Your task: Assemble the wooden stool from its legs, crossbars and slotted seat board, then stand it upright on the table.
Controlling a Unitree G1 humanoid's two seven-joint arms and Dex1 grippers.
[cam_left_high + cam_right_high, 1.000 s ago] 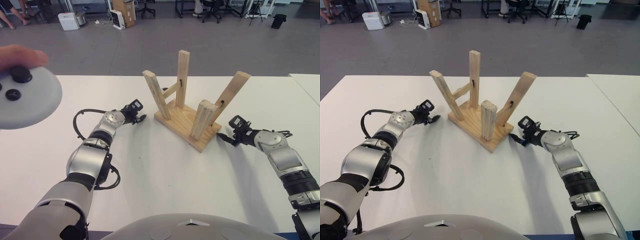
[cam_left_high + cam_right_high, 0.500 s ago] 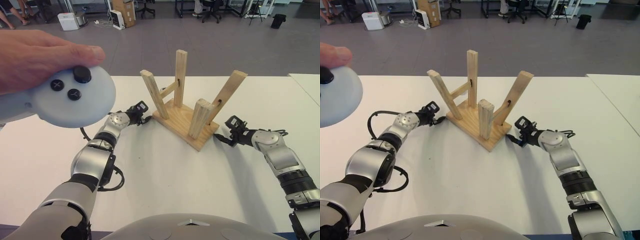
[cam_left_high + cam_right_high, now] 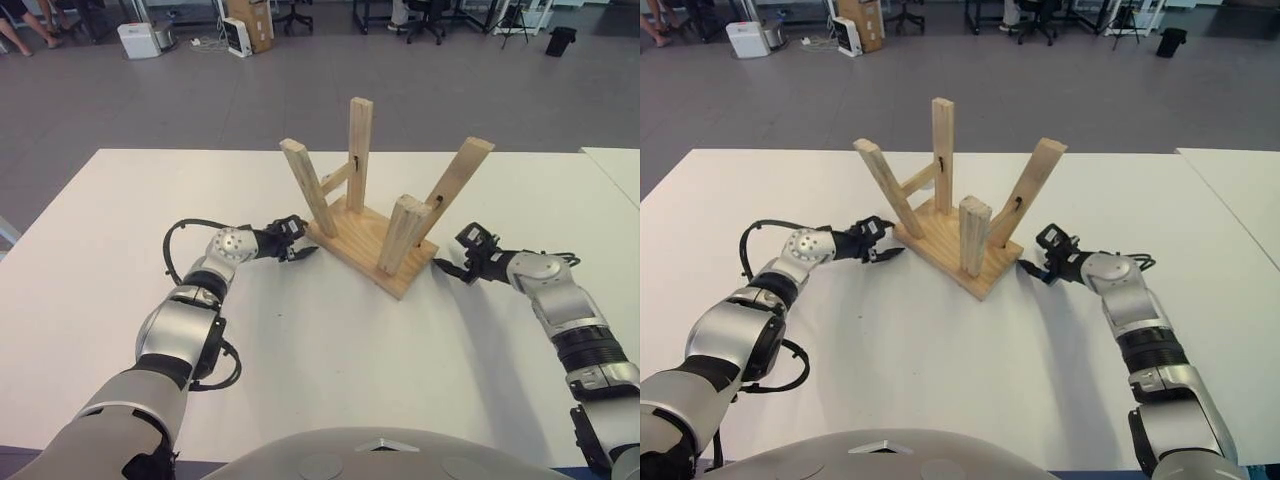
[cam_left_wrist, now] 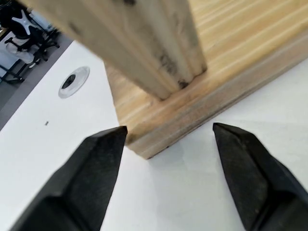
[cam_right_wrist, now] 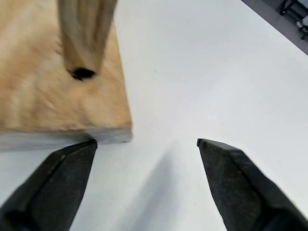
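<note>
Surface in white carries the wooden stool, which sits upside down nearer the far edge than the near one, about midway between the left and right edges. Its slotted seat board lies flat on the surface, turned so that 1 corner faces each arm. 4 legs rise from the board and splay outward: 1 on the left, 1 at the back, 1 on the right and a shorter-looking 1 at the front. A crossbar joins the left leg to the back leg.

The left gripper sits low on the surface at the board's left corner. Its 2 dark fingers are spread wide, 1 on each side of that corner, and they grasp nothing. The right gripper sits low at the board's right corner, also spread wide and holding nothing. 1 of its fingers lies just beside the board's edge.
</note>
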